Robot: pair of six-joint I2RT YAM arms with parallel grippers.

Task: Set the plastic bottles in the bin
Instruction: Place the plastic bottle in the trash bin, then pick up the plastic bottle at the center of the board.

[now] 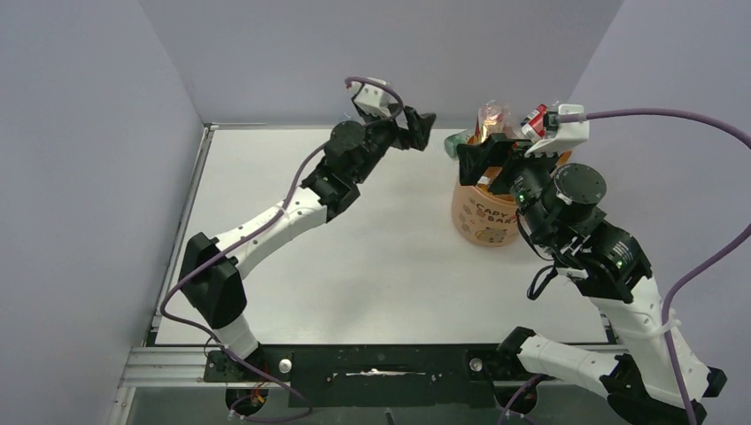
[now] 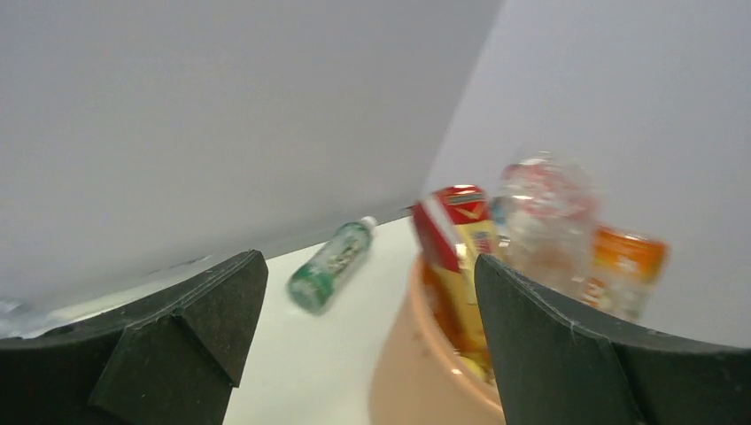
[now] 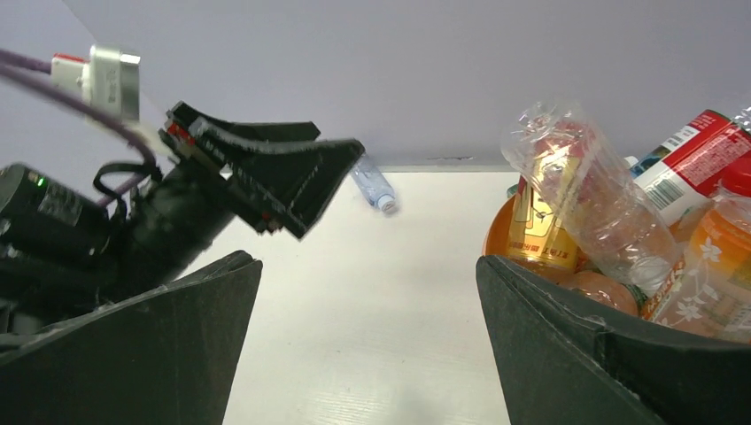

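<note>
Table top: flat matte white board (image 1: 390, 266), rectangular, with faint grain lines near the front.
Back wall: plain pale lilac-grey panel (image 1: 381, 53), upright, meeting the board's far edge.
Side walls: left lilac-grey panel (image 1: 80, 177) and right lilac-grey panel (image 1: 682, 80), both plain.
Front rail: silver slotted aluminium bar (image 1: 168, 365) along the board's near edge.
Mounting strip: flat black plate (image 1: 381, 374) beside the bar, with two round silver knobs (image 1: 284, 364).
</note>
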